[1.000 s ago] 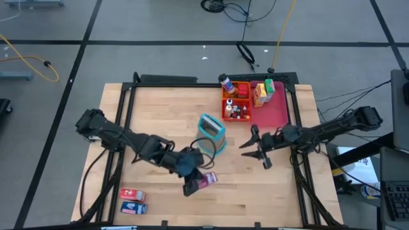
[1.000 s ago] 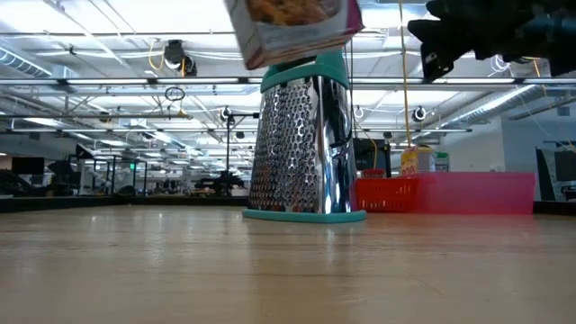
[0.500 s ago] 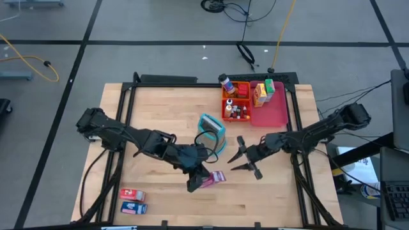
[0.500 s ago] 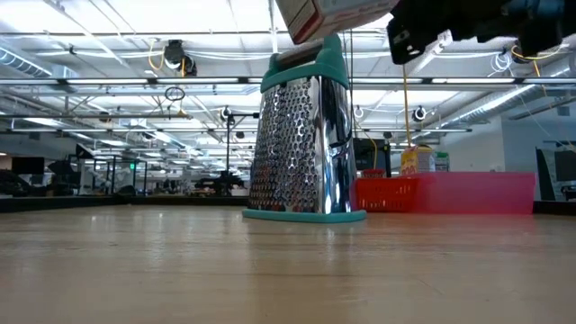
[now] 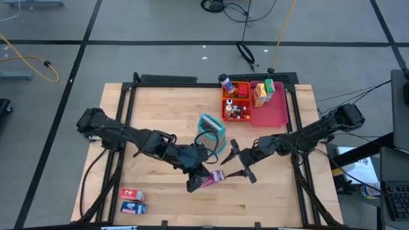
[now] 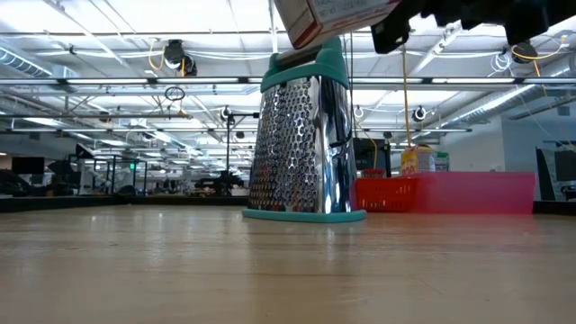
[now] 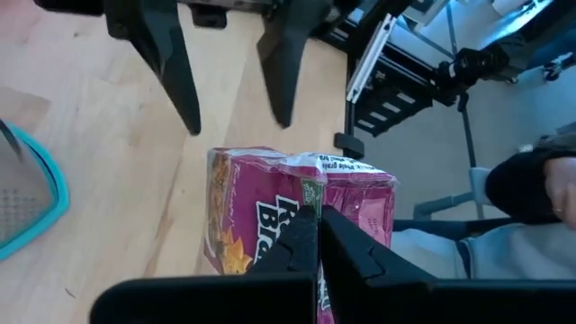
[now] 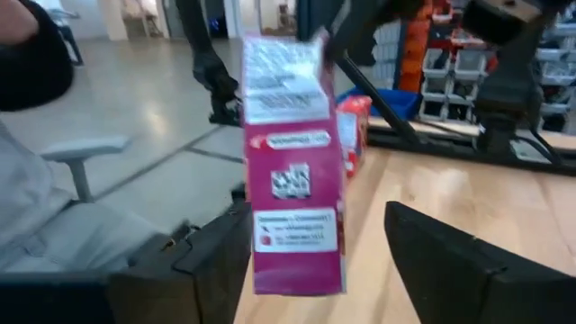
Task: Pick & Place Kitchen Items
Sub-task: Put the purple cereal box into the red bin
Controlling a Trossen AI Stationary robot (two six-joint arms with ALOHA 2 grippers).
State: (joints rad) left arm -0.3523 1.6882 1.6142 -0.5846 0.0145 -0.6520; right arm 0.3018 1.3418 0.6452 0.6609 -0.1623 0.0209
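Note:
A pink box (image 5: 215,177) hangs above the table's near middle with my left gripper (image 5: 197,183) shut on it. It also shows in the left wrist view (image 7: 270,211), upright in the right wrist view (image 8: 292,171), and at the top of the low view (image 6: 337,13). My right gripper (image 5: 228,160) is open and points level at the box from the table's right. Its fingers (image 7: 178,81) stand on either side of the box's free end. I cannot tell whether they touch it. My left gripper pinches the pink box between its two fingers at the end nearest the arm (image 7: 310,205). The fingertips themselves cover the exact spot. The fingers come from the table's left, slanting down. The box is lifted clear of the table, and its free end (image 5: 220,175) points toward my right gripper.
A teal-framed metal grater (image 5: 212,131) stands upright just beyond the grippers. At the far right an orange tray (image 5: 243,112) holds small bottles, and a pink tray (image 5: 271,114) holds yellow and green boxes. A red box (image 5: 132,193) and a blue box (image 5: 133,207) lie near left.
My right gripper has moved toward the table's left and near edge, up to the pink box, and its fingers have opened wider. My left gripper has turned a little, swinging the box's free end toward the right gripper. The box stays clear of the table.

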